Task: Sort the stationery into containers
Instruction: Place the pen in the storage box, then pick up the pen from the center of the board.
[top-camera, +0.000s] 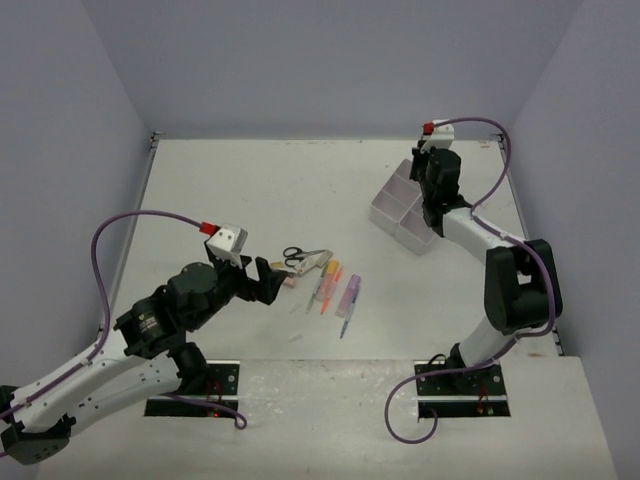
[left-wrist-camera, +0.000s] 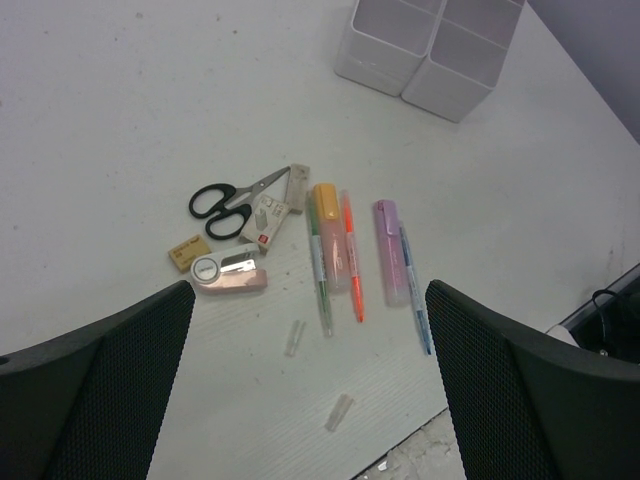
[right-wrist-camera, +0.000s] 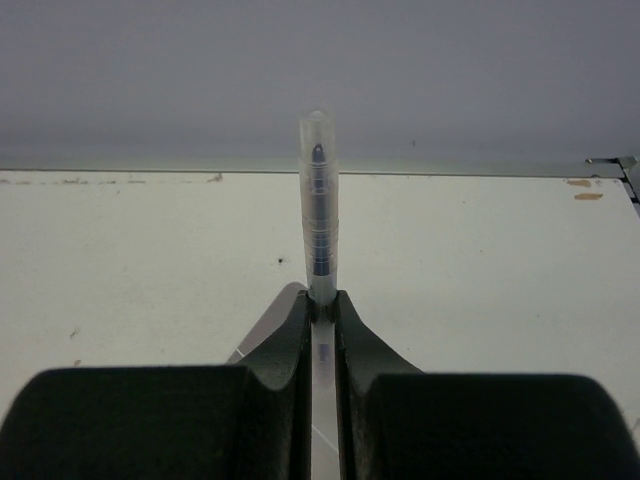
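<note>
The stationery lies in a cluster in front of my left gripper (top-camera: 276, 283), which is open and empty: black-handled scissors (left-wrist-camera: 228, 201), an orange marker (left-wrist-camera: 328, 228), a thin orange pen (left-wrist-camera: 352, 268), a green pen (left-wrist-camera: 320, 285), a purple marker (left-wrist-camera: 391, 250), a blue pen (left-wrist-camera: 416, 300), small erasers (left-wrist-camera: 188, 251) and a pink stapler-like item (left-wrist-camera: 232, 272). My left fingers (left-wrist-camera: 95, 390) frame the table just short of them. The white divided box (top-camera: 403, 208) stands at the right. My right gripper (top-camera: 418, 155) is over it, shut on a clear pen (right-wrist-camera: 318, 210) that sticks out past the fingertips.
Two clear pen caps (left-wrist-camera: 293, 337) (left-wrist-camera: 340, 412) lie loose near the table's front edge. The box also shows at the top of the left wrist view (left-wrist-camera: 430, 55). Grey walls enclose the table on three sides.
</note>
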